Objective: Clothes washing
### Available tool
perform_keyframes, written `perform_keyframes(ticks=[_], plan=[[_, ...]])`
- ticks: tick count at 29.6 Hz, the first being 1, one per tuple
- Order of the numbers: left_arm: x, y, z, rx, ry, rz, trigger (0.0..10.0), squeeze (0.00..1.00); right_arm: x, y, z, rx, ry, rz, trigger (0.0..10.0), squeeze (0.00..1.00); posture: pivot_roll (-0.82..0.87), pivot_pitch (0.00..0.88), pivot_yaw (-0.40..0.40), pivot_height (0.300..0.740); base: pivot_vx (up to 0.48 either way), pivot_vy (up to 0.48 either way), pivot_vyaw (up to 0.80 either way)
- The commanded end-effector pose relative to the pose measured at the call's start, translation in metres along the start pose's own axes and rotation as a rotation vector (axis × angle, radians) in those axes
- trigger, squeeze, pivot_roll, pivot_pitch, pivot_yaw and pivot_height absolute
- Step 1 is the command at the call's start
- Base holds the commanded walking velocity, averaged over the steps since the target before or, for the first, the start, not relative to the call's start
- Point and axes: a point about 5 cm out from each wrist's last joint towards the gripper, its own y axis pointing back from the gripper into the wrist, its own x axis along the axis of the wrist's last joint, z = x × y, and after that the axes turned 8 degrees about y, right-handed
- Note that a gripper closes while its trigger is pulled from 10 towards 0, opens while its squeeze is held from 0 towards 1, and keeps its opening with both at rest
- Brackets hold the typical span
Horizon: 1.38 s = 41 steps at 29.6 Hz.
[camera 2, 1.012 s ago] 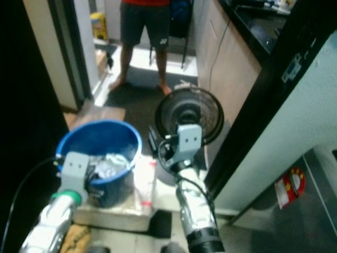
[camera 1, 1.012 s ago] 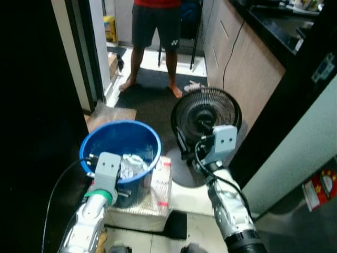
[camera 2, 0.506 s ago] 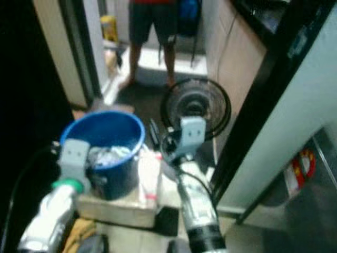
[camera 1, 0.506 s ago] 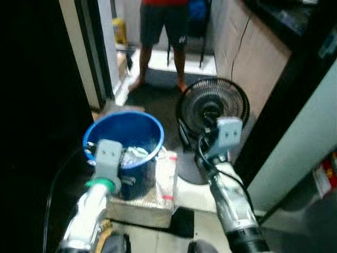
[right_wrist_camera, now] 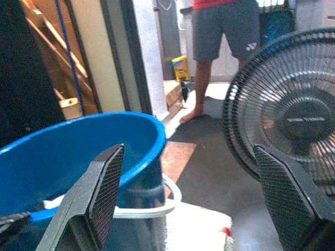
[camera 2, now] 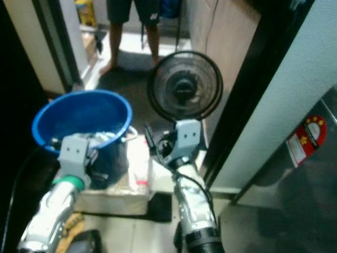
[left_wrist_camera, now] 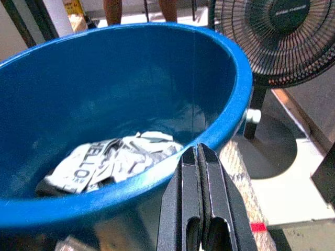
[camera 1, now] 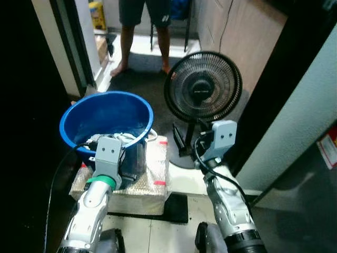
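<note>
While its fingers press shut together, the left end effector (left_wrist_camera: 199,157) hovers at the near rim of the round blue plastic tub (left_wrist_camera: 230,99), crumpled white printed laundry (left_wrist_camera: 110,159) lying inside just beyond it. The right end effector (right_wrist_camera: 196,193) gapes wide, black round pedestal fan (right_wrist_camera: 293,120) just ahead.

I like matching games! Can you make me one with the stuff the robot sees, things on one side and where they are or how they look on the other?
Things:
1. bucket
2. fan
3. cloth
4. left gripper

Descriptions:
A. jaws shut, by the bucket's rim
B. blue, on a wrapped block
C. black, standing on the floor
D. white with letters, lying in the bucket

Pairs: 1-B, 2-C, 3-D, 4-A
</note>
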Motion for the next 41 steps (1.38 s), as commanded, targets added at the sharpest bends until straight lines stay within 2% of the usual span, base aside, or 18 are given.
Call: perform_keyframes(ticks=[1, 5, 8, 10, 13, 14, 16, 21, 23, 27, 35, 36, 38, 39, 40, 41], plan=[[-0.017, 0.004, -0.001, 0.009, 0.012, -0.087, 10.0, 0.00, 0.001, 0.002, 0.002, -0.011, -0.010, 0.002, 10.0, 0.00, 0.06, 0.088, -0.019, 0.513, 0.000, 0.000, 0.00], [0.001, -0.002, -0.002, 0.035, 0.084, -0.040, 10.0, 0.00, 0.012, -0.004, 0.002, -0.005, -0.058, 0.035, 10.0, 0.00, 0.06, 0.091, -0.024, 0.493, 0.000, 0.000, 0.00], [0.023, -0.011, -0.010, 0.094, 0.088, 0.037, 10.0, 0.00, 0.019, -0.007, 0.003, -0.012, -0.074, 0.061, 10.0, 0.00, 0.06, 0.091, -0.026, 0.478, 0.000, 0.000, 0.00], [0.026, -0.012, -0.011, 0.107, 0.087, 0.051, 10.0, 0.00, 0.020, -0.008, 0.003, -0.013, -0.076, 0.066, 10.0, 0.00, 0.06, 0.091, -0.026, 0.473, 0.000, 0.000, 0.00], [0.065, -0.021, -0.010, 0.075, 0.122, 0.170, 10.0, 0.00, 0.030, -0.012, 0.003, -0.012, -0.085, 0.103, 10.0, 0.00, 0.06, 0.089, -0.026, 0.473, 0.000, 0.000, 0.00], [0.078, -0.022, -0.005, 0.044, 0.126, 0.204, 10.0, 0.00, 0.036, -0.014, 0.004, -0.012, -0.090, 0.121, 10.0, 0.00, 0.06, 0.086, -0.024, 0.473, 0.000, 0.000, 0.00], [0.093, -0.024, 0.004, 0.000, 0.119, 0.223, 10.0, 0.00, 0.043, -0.018, 0.004, -0.010, -0.092, 0.143, 10.0, 0.00, 0.05, 0.088, -0.022, 0.473, 0.000, 0.000, 0.00], [0.099, -0.033, 0.008, 0.012, 0.103, 0.201, 10.0, 0.00, 0.046, -0.023, 0.003, -0.004, -0.090, 0.150, 10.0, 0.00, 0.05, 0.094, -0.026, 0.473, 0.000, 0.000, 0.00], [0.108, -0.045, 0.006, 0.064, 0.130, 0.184, 10.0, 0.00, 0.046, -0.027, 0.000, 0.010, -0.087, 0.144, 10.0, 0.00, 0.05, 0.101, -0.026, 0.473, 0.000, 0.000, 0.00], [0.118, -0.057, 0.003, 0.117, 0.137, 0.179, 10.0, 0.00, 0.043, -0.028, -0.003, 0.026, -0.084, 0.130, 10.0, 0.00, 0.06, 0.121, -0.032, 0.473, 0.000, 0.000, 0.00], [0.118, -0.057, 0.003, 0.117, 0.137, 0.179, 10.0, 0.00, 0.043, -0.028, -0.003, 0.026, -0.084, 0.130, 10.0, 0.00, 0.06, 0.121, -0.032, 0.473, 0.000, 0.000, 0.00], [0.124, -0.063, 0.000, 0.147, 0.108, 0.187, 10.0, 0.00, 0.040, -0.027, -0.004, 0.032, -0.085, 0.117, 10.0, 0.00, 0.06, 0.133, -0.034, 0.473, 0.000, 0.000, 0.00], [0.124, -0.063, 0.000, 0.147, 0.108, 0.187, 10.0, 0.00, 0.040, -0.027, -0.004, 0.032, -0.085, 0.117, 10.0, 0.00, 0.06, 0.133, -0.034, 0.473, 0.000, 0.000, 0.00], [0.126, -0.081, -0.061, 0.362, -0.006, 0.089, 10.0, 0.00, 0.021, -0.022, -0.011, 0.048, -0.091, 0.040, 10.0, 0.00, 0.08, 0.200, -0.036, 0.473, 0.000, 0.000, 0.00], [0.126, -0.081, -0.082, 0.427, -0.038, 0.049, 10.0, 0.00, 0.015, -0.020, -0.013, 0.052, -0.094, 0.016, 10.0, 0.00, 0.08, 0.200, -0.036, 0.473, 0.000, 0.000, 0.00], [0.126, -0.081, -0.082, 0.427, -0.038, 0.049, 10.0, 0.00, 0.015, -0.020, -0.013, 0.052, -0.094, 0.016, 10.0, 0.00, 0.08, 0.200, -0.036, 0.473, 0.000, 0.000, 0.00]])
